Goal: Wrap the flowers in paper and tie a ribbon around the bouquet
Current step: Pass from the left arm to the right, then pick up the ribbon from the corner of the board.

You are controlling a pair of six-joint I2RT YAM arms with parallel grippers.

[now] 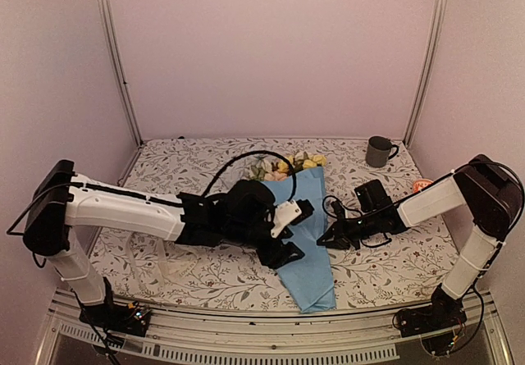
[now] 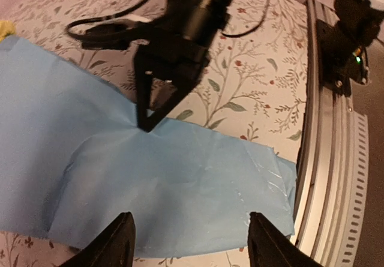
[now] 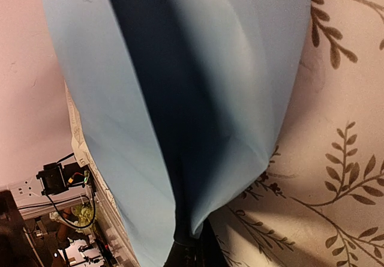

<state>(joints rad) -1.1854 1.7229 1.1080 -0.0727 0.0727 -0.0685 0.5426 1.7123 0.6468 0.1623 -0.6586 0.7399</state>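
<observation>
The bouquet [image 1: 302,225] lies in the middle of the table as a light blue paper cone, with yellow and white flowers [image 1: 289,166] poking from its far, wide end. In the left wrist view the paper [image 2: 150,183] spreads flat under my left gripper [image 2: 192,243], which hovers open just above it with nothing between its fingers. My right gripper [image 3: 193,256] is shut on a fold at the paper's right edge, where the inner face [image 3: 174,129] lies in shadow. The same pinch shows from the left wrist, at the right gripper's tip [image 2: 147,123]. The ribbon is on the table at the left, by my left arm.
A grey mug [image 1: 379,150] stands at the back right, and a small orange thing [image 1: 422,184] lies near the right arm. The floral tablecloth [image 1: 172,168] covers the table. A metal rail [image 1: 246,344] runs along the near edge, close to the cone's narrow end.
</observation>
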